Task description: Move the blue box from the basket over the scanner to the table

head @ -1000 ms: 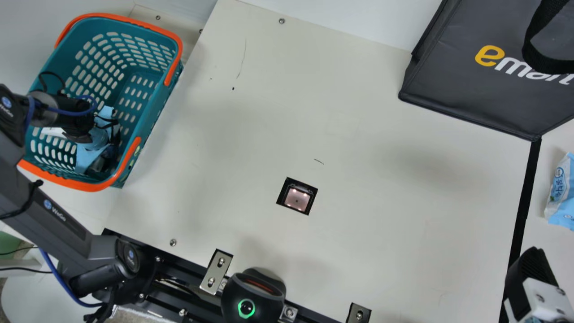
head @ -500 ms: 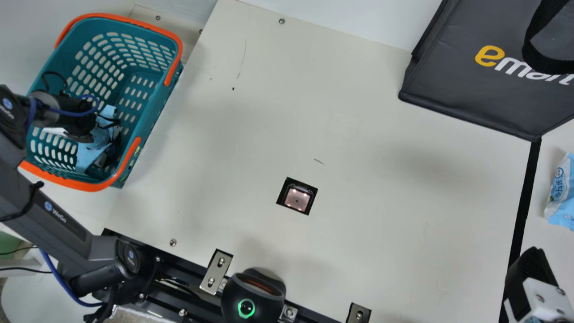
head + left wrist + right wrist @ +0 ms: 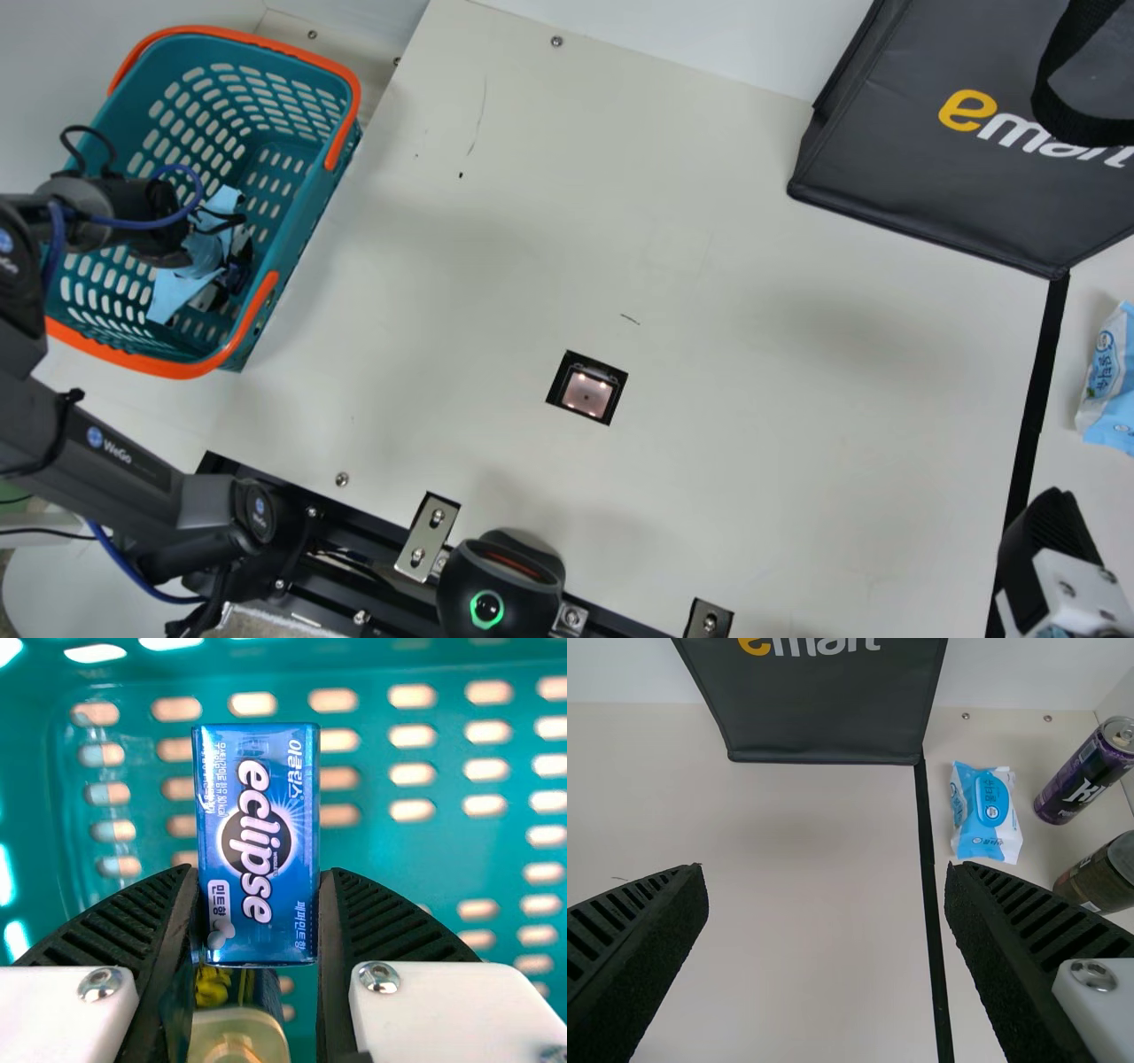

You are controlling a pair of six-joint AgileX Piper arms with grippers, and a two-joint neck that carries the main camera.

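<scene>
Leftward, basket (image 3: 133,357): our left tool (image 3: 258,872), the nearer, pinches the blue box (image 3: 257,828) here, its long axis jutting past the tips.
Scanner (image 3: 586,392): right of the box, so we should cross rightward.
Surface (image 3: 753,425): our right tool (image 3: 824,866) hangs spread.
</scene>
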